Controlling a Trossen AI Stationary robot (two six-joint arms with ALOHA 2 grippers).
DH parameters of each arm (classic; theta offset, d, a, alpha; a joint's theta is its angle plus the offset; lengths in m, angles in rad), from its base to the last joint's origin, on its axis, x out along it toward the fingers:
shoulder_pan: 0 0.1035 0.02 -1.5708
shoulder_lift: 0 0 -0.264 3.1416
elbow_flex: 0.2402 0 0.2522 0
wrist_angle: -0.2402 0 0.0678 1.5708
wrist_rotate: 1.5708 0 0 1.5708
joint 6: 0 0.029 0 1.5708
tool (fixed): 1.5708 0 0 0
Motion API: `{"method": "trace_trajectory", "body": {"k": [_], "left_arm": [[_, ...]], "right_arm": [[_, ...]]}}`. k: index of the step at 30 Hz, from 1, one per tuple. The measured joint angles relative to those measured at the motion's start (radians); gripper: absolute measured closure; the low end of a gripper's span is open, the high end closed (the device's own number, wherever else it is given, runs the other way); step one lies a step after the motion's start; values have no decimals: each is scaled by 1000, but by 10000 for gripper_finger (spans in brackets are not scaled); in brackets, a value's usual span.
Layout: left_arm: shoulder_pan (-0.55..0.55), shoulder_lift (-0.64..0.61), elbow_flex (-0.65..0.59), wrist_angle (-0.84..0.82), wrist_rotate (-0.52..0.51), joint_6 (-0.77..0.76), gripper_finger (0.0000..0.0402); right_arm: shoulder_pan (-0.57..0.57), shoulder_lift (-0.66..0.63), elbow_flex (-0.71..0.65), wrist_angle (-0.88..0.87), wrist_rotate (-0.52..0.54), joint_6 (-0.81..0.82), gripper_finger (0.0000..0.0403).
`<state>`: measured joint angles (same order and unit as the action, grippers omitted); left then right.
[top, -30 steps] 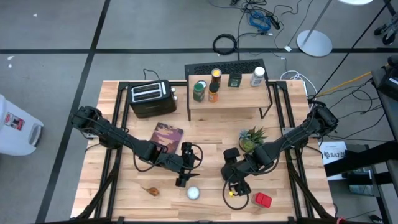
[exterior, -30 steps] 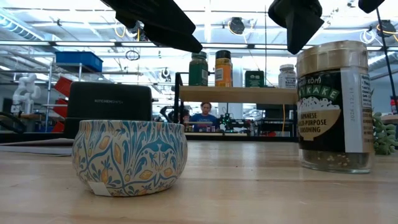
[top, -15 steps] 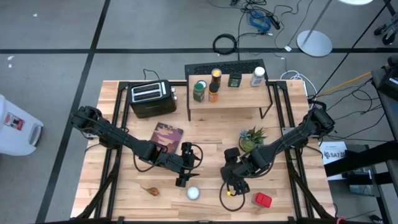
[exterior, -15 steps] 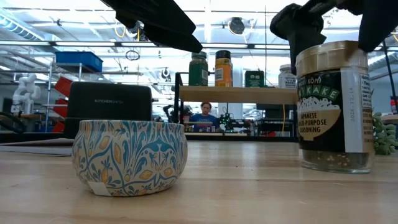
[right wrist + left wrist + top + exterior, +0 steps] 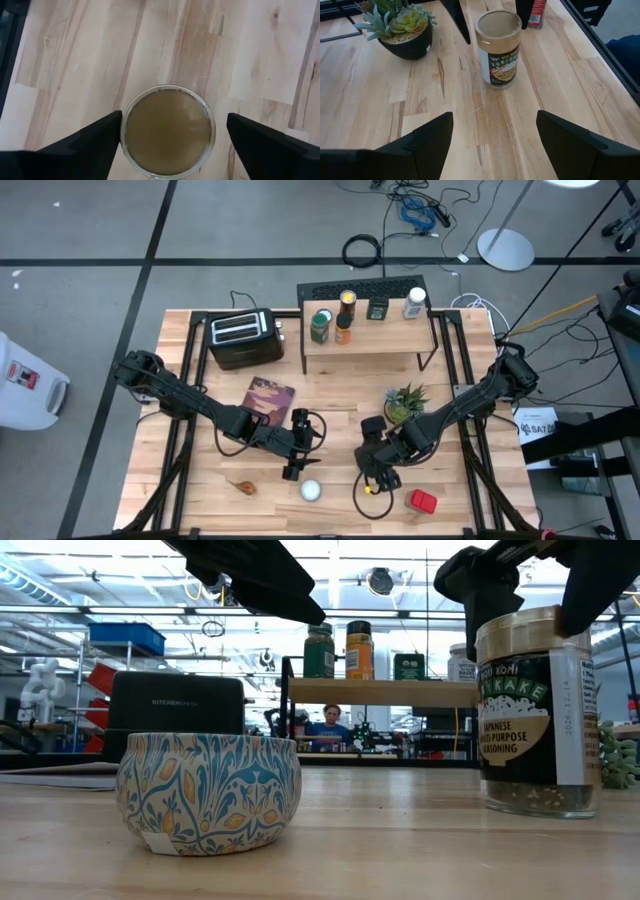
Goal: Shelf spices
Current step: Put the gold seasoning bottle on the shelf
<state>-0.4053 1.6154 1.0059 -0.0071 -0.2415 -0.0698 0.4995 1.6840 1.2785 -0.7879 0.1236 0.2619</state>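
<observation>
A glass spice jar with a tan lid point(image 5: 167, 131) and a dark label point(image 5: 535, 710) stands upright on the table near its near edge point(image 5: 372, 490). My right gripper point(image 5: 173, 125) is open above it, one finger on each side of the lid point(image 5: 535, 600), and I see no touch. My left gripper point(image 5: 495, 125) is open and hovers over the table point(image 5: 296, 460) to the jar's left, holding nothing. A blue-patterned tin point(image 5: 208, 790) with a white top point(image 5: 311, 490) and a red tin point(image 5: 423, 500) rest on the table. Several spice jars stand on the shelf point(image 5: 370, 338).
A potted succulent point(image 5: 405, 402) sits just beyond the right gripper, toward the far side. A reddish book point(image 5: 268, 400) and a black toaster point(image 5: 240, 338) are on the left half. A small brown object point(image 5: 243, 486) lies near the near edge. A person shows in the room behind.
My right gripper has come down over the tan-lidded jar, so that its two open fingers now stand on either side of the lid. The jar has stayed where it was.
</observation>
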Motion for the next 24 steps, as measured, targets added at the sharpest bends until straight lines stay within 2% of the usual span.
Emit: {"method": "trace_trajectory", "body": {"k": [11,24], "left_arm": [[0,0,0,0,-3,4,104],[0,0,0,0,-3,3,104]], "right_arm": [[0,0,1,1,-68,0,125],[0,-1,1,3,-50,8,137]]}}
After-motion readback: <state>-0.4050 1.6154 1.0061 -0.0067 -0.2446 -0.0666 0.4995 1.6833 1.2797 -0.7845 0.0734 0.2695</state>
